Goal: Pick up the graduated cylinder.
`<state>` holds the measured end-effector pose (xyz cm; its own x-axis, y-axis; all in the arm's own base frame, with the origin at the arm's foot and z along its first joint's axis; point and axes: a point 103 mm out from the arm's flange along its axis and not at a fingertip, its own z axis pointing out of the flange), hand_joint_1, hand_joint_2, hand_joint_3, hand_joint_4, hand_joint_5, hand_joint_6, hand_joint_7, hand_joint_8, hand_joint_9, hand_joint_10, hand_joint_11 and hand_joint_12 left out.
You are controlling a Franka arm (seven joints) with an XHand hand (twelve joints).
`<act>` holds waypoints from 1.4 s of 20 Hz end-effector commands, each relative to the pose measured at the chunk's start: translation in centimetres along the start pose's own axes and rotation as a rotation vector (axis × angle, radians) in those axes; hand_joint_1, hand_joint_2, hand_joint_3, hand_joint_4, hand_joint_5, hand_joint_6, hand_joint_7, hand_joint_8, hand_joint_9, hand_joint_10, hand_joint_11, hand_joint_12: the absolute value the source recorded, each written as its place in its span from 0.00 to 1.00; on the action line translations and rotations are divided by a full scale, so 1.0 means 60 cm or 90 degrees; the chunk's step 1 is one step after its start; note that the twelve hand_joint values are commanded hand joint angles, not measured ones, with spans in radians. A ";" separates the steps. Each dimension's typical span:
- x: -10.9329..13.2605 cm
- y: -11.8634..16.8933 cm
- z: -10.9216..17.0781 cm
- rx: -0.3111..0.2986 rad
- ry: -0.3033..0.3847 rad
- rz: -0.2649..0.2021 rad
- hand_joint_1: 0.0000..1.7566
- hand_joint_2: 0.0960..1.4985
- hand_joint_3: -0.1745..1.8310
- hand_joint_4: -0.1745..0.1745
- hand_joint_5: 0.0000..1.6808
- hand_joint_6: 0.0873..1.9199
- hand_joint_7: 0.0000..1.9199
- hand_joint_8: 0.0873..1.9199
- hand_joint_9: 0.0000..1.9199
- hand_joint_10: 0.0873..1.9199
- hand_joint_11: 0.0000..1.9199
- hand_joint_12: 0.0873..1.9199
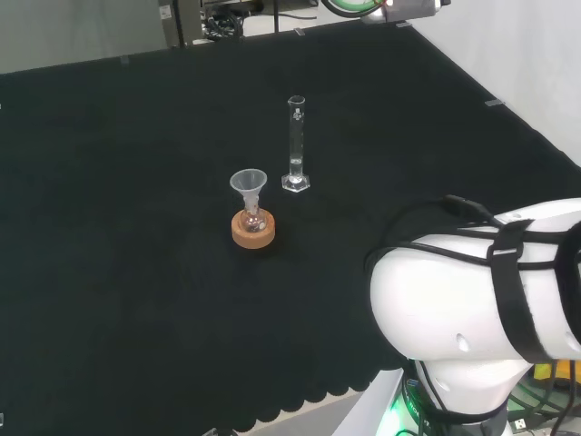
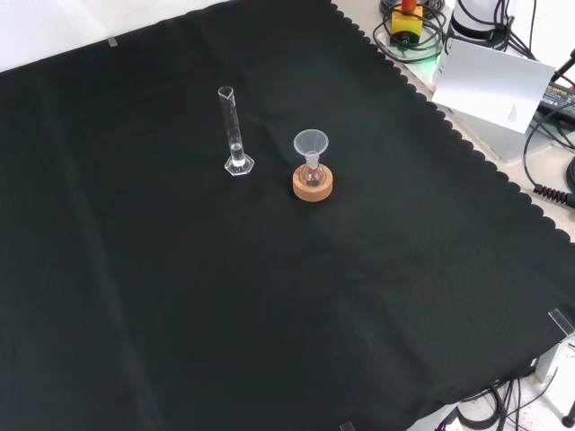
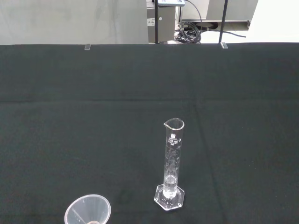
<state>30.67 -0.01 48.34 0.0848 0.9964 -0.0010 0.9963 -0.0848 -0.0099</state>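
Head view: tall clear glass graduated cylinder (image 1: 296, 145) upright, long axis vertical, on hexagonal foot, on the black-clothed tabletop (image 1: 136, 227); just right of a clear funnel (image 1: 249, 187) set in a small flask on a cork ring stand (image 1: 253, 229).
Front view: cylinder (image 2: 234, 133) left of the funnel (image 2: 311, 144), apart.
Wrist view: spout uppermost, printed graduations, print not read off.
Fingers: state cannot be told.

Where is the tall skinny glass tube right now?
The graduated cylinder stands upright on the black cloth, just left of the funnel on its cork ring in the front view, not touching them.
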 end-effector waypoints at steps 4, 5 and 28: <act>0.048 -0.009 -0.005 -0.005 -0.009 -0.005 0.09 0.78 0.28 0.48 0.10 0.00 0.00 0.16 0.06 0.33 0.02 0.71; 0.056 -0.011 -0.005 -0.007 -0.017 -0.006 0.09 0.79 0.27 0.48 0.10 0.00 0.00 0.16 0.06 0.33 0.02 0.71; -0.084 0.159 0.199 0.030 0.034 0.005 0.14 0.79 0.23 0.43 0.13 0.00 0.01 0.22 0.09 0.33 0.03 0.72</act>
<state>36.65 -3.44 41.72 0.1008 0.9942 0.0370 0.9944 -0.0996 -0.0350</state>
